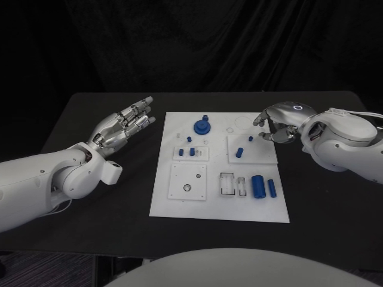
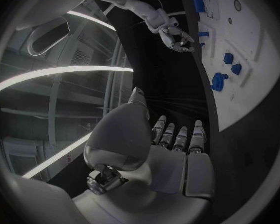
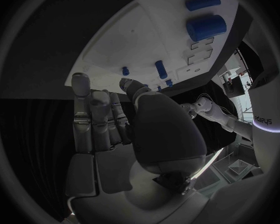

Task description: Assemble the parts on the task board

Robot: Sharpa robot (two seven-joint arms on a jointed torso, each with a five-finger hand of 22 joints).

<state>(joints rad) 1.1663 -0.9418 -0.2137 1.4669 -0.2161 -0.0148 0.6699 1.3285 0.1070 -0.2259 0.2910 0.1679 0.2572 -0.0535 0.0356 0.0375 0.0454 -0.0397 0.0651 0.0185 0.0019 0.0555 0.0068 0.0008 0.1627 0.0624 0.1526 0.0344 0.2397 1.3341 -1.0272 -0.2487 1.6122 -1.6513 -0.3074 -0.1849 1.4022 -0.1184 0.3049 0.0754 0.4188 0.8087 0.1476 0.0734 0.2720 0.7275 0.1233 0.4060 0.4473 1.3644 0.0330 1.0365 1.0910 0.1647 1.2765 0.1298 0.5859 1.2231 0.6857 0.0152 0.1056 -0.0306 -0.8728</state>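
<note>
The white task board (image 1: 169,203) lies mid-table. On it stand a blue round part with a peg (image 1: 203,126), small blue pegs (image 1: 191,151) and two more pegs (image 1: 240,153). A thick blue cylinder (image 1: 257,185) and a thinner one (image 1: 272,189) lie near its right front. My left hand (image 1: 128,122) hovers open over the black table left of the board, fingers stretched out. My right hand (image 1: 274,123) hangs over the board's far right corner, fingers bent downward, holding nothing. The right wrist view has the thick cylinder (image 3: 205,27) and a peg (image 3: 160,68) beyond my fingers (image 3: 93,114).
Black table (image 1: 88,119) surrounds the board on all sides, with a dark curtain behind. The board carries raised white blocks with holes (image 1: 189,182) and slots (image 1: 232,184). From the left wrist view my right hand (image 2: 177,37) is beside the board (image 2: 252,89).
</note>
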